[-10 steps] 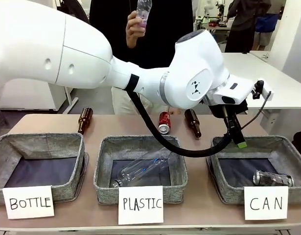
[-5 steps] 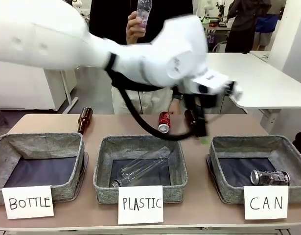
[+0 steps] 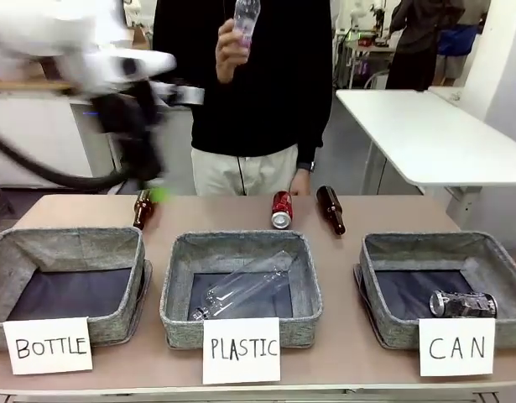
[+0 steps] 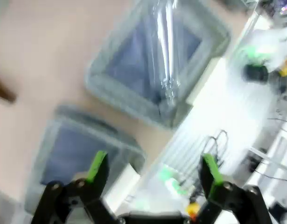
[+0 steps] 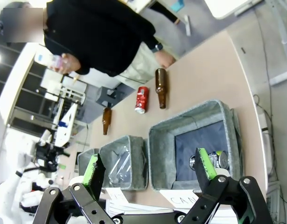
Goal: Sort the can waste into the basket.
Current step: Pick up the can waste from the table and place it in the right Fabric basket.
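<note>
A silvery-grey can [image 3: 463, 304] lies on its side in the grey basket [image 3: 434, 243] signed "CAN" at the right. The red can [image 3: 281, 209] lies on the table behind the middle basket, near the person's hand. My left gripper [image 3: 157, 190] is a blur at the far left, above a brown bottle; its wrist view shows it open [image 4: 154, 168] with nothing between the fingers. High over the table's right side, my right gripper [image 5: 149, 169] is open and holds nothing, looking down on the basket [image 5: 190, 120], the silvery can [image 5: 214, 160] and the red can [image 5: 142, 99].
Baskets signed "BOTTLE" [image 3: 69, 243] and "PLASTIC" [image 3: 241, 245] stand left and middle; a clear bottle [image 3: 245, 285] lies in the middle one. Brown bottles [image 3: 143, 208] [image 3: 330, 210] lie at the back. The person holds up a plastic bottle [image 3: 245, 17].
My left arm has swung fast from over the CAN basket across the table to the far left. The silvery can stays in the basket. The other things have not moved.
</note>
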`<move>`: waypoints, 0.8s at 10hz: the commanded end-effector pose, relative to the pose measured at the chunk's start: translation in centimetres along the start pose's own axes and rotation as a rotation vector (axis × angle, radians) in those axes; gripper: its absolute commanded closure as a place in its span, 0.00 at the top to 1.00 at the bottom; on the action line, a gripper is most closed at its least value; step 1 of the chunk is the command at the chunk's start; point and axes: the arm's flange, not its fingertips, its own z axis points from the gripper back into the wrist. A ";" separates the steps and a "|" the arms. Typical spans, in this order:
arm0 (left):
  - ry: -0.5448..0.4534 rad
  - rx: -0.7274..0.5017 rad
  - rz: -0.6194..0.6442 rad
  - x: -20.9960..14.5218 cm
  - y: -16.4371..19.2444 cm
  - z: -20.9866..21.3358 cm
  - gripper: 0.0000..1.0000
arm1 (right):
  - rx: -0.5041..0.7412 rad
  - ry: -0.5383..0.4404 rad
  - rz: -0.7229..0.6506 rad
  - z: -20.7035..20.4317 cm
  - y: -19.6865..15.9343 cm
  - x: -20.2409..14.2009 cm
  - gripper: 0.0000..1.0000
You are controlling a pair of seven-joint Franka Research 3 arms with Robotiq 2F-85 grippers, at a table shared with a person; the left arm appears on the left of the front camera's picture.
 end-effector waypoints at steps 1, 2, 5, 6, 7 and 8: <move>-0.249 -0.210 0.351 -13.4 8.2 -0.4 1.00 | -0.004 -0.005 -0.017 0.0 0.3 0.1 1.00; -0.385 -0.326 0.440 -19.4 12.1 -0.2 1.00 | -0.004 -0.005 -0.017 0.0 0.3 0.1 1.00; -0.138 -0.194 0.258 -13.6 7.6 -0.3 1.00 | -0.004 -0.005 -0.017 0.0 0.3 0.1 1.00; -0.138 -0.194 0.258 -13.6 7.6 -0.3 1.00 | -0.004 -0.005 -0.017 0.0 0.3 0.1 1.00; -0.138 -0.194 0.258 -13.6 7.6 -0.3 1.00 | -0.004 -0.005 -0.017 0.0 0.3 0.1 1.00; -0.138 -0.194 0.258 -13.6 7.6 -0.3 1.00 | -0.004 -0.005 -0.017 0.0 0.3 0.1 1.00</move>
